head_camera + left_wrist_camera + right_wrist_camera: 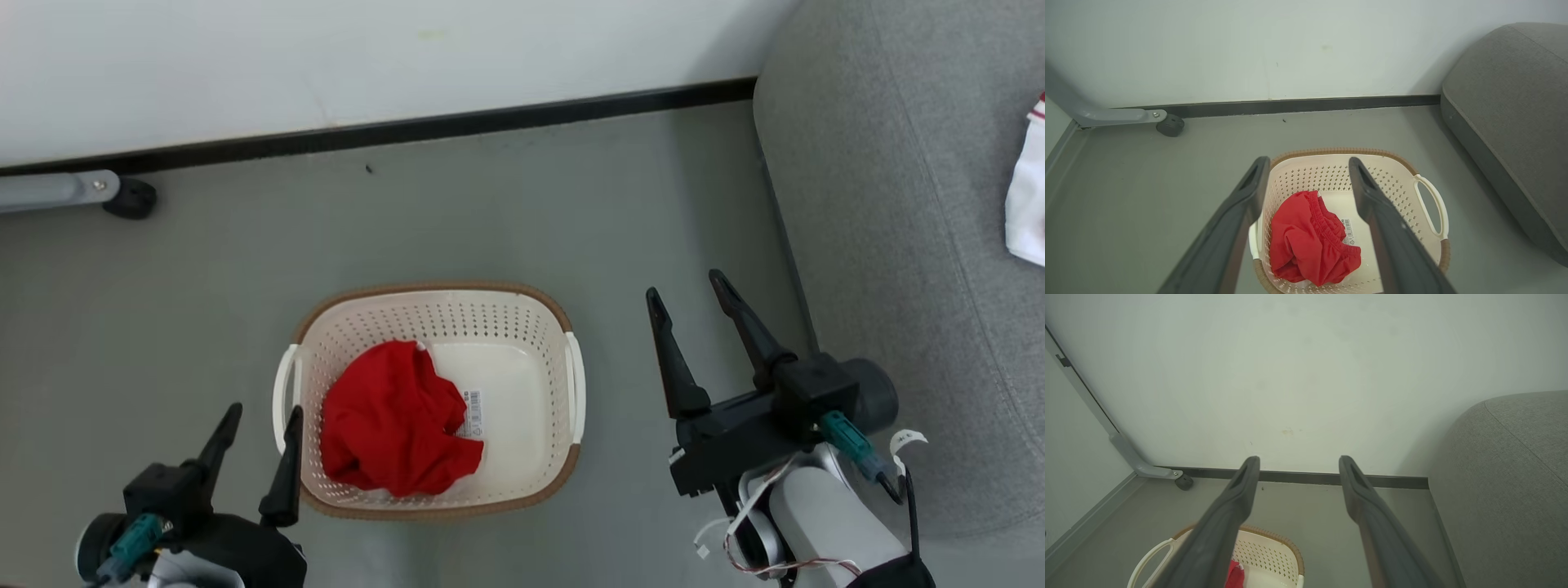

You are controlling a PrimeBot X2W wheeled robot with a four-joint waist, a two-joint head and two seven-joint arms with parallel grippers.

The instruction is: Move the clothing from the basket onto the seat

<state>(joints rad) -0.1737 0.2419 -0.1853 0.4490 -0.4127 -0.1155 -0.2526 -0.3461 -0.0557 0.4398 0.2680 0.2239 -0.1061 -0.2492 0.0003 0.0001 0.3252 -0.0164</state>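
On the grey floor stands the cream perforated basket (522, 327) with a brown rim. A crumpled red piece of clothing (392, 425) lies in its left half, beside a barcode sticker. The same clothing (1310, 241) and basket (1400, 183) appear between the fingers in the left wrist view. A white garment with red stripe trim (1027, 204) rests on the grey seat (898, 204) at the right edge. My left gripper (265, 415) is open just left of the basket's handle, holding nothing. My right gripper (686, 286) hangs open and empty between basket and seat.
A white wall with a dark baseboard (408, 131) runs along the back. A grey metal leg with a black caster (129, 198) stands at the far left. The seat's rounded side (1494, 477) borders the floor on the right.
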